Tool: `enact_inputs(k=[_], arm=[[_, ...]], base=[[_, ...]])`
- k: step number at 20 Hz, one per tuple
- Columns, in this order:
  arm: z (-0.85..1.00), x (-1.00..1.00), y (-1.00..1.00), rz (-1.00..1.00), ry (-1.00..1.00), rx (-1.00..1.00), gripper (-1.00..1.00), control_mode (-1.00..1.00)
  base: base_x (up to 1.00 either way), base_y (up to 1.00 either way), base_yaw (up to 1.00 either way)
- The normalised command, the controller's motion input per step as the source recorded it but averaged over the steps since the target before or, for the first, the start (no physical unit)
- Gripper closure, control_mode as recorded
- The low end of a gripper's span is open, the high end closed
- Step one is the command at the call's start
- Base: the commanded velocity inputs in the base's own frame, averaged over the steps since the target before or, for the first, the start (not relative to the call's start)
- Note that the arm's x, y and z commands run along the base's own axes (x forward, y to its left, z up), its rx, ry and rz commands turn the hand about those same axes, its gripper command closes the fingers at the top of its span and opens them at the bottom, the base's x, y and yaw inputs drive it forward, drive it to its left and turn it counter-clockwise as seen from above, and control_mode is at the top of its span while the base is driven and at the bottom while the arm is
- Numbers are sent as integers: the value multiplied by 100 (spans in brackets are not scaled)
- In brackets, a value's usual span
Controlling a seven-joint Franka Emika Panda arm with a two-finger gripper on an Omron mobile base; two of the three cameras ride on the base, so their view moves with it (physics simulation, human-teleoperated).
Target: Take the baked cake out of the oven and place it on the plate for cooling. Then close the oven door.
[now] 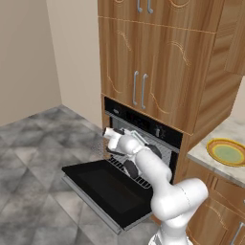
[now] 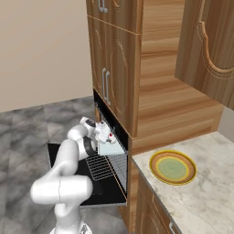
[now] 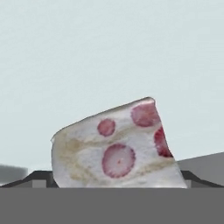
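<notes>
Hand view: we see the cake [image 3: 114,151] close ahead on a pale tray [image 3: 109,52]; whether the end effector [image 1: 111,139] grips it we cannot tell. Oven [image 1: 143,125] door [image 1: 103,189] hangs open; plate [image 1: 226,152] sits on the desk [image 1: 210,160].

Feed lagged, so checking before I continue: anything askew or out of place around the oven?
Nothing spilled or damaged. The cake sits tilted against the pale tray, close before the hand. The oven door hangs fully open, as the job needs, and the plate waits bare on the counter.

White rounded arm [image 1: 160,182], dark joints.
</notes>
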Motion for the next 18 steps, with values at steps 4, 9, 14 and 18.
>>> enact_inputs(k=[4,9,14,18], arm=[[-7,23,0,0,8,2,-100,-100],[-10,6,0,0,9,2,-100,-100],[-13,0,0,0,13,1,100,-100],[-12,-3,3,0,15,0,100,-100]], base=[[0,0,0],[0,0,0],[0,0,0],[0,0,0]])
